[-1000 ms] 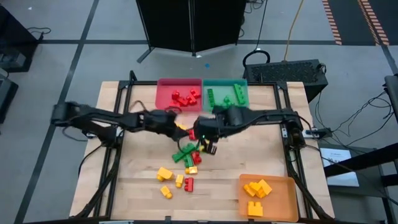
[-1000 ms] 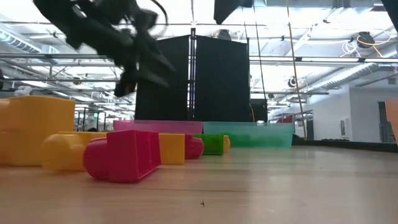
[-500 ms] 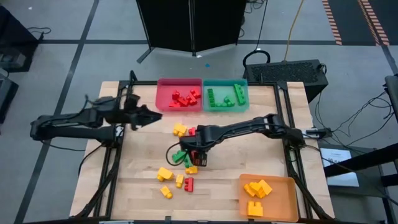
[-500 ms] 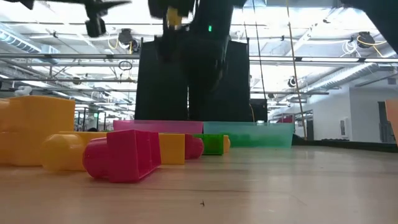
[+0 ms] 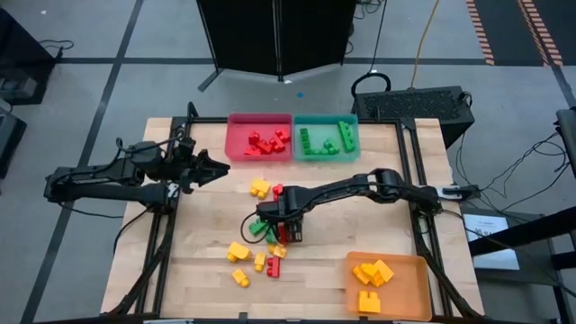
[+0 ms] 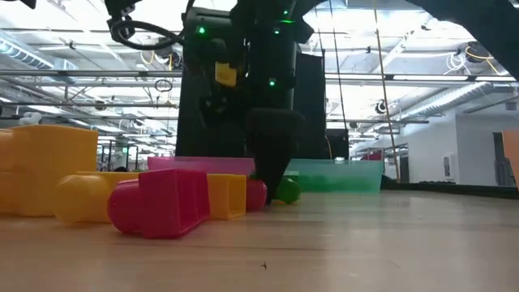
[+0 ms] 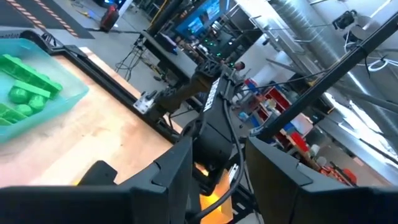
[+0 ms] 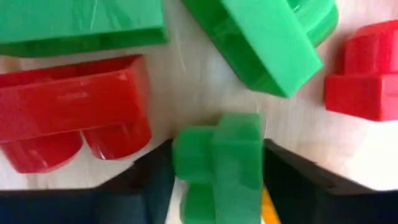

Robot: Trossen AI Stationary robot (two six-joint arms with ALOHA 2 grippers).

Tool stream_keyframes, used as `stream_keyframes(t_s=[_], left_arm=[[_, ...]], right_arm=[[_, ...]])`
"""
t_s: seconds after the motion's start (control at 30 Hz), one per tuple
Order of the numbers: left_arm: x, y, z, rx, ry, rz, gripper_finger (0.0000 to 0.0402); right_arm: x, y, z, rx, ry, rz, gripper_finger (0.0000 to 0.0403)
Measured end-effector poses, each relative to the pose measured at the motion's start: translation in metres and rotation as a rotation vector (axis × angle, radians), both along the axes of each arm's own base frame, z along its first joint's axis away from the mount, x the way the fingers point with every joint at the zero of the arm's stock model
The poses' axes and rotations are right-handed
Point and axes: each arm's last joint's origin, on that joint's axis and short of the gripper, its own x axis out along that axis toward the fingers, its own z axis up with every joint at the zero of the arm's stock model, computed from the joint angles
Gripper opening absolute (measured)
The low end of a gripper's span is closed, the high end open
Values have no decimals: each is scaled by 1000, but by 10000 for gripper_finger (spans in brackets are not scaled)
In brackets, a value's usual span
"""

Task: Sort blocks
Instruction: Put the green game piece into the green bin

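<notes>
Loose red, green and yellow blocks [image 5: 261,238] lie on the wooden table's middle. My right gripper [image 8: 217,186] points down into this pile, with a small green block [image 8: 217,155] between its fingers. A red block [image 8: 74,112] and larger green blocks [image 8: 267,37] lie right beside it. In the low view the right gripper [image 6: 272,174] reaches down to the table among the blocks. My left gripper [image 5: 216,166] is partly open and holds nothing, raised over the table's left side and pointing level toward the middle. My right gripper pinches the small green block by two opposite sides [image 8: 183,168], one finger on each. The fingers come from above and point down. The block lies on the table among the other blocks.
A red tray [image 5: 236,148] and a teal tray [image 5: 353,148] with blocks stand side by side at the far edge. An orange tray [image 5: 405,270] with yellow blocks stands at the near right. Yellow blocks [image 5: 238,252] lie nearer the front, and one [image 5: 260,187] lies beyond the pile.
My left gripper has drawn back from the table's middle toward the left edge and risen, then kept still. My right gripper has come down onto the pile of blocks, shifting a little toward the near left, and now stands around the small green block.
</notes>
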Motion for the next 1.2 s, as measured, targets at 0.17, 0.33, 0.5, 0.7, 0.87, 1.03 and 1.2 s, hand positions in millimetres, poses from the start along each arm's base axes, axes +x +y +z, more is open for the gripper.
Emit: stream_keyframes(t_s=[0.17,0.33,0.5,0.7,0.87,1.03,1.2], left_arm=[[0,0,0,-7,1,1,153],[0,0,-1,-30,6,5,153],[0,2,-10,-35,107,69,153],[-3,6,-27,-30,281,204,153],[-5,6,-32,-25,328,233,153],[-5,6,-33,-25,341,233,153],[-5,6,-33,-25,341,233,153]], right_arm=[[-4,-1,8,-9,8,2,137],[-10,-12,44,-20,-40,-39,137],[-28,-49,120,-150,-183,-118,137],[-60,-150,163,-203,-273,-426,137],[-76,-229,145,-206,-271,-715,137],[-83,-269,114,-89,-217,-884,137],[-77,-268,103,-74,-196,-846,240]])
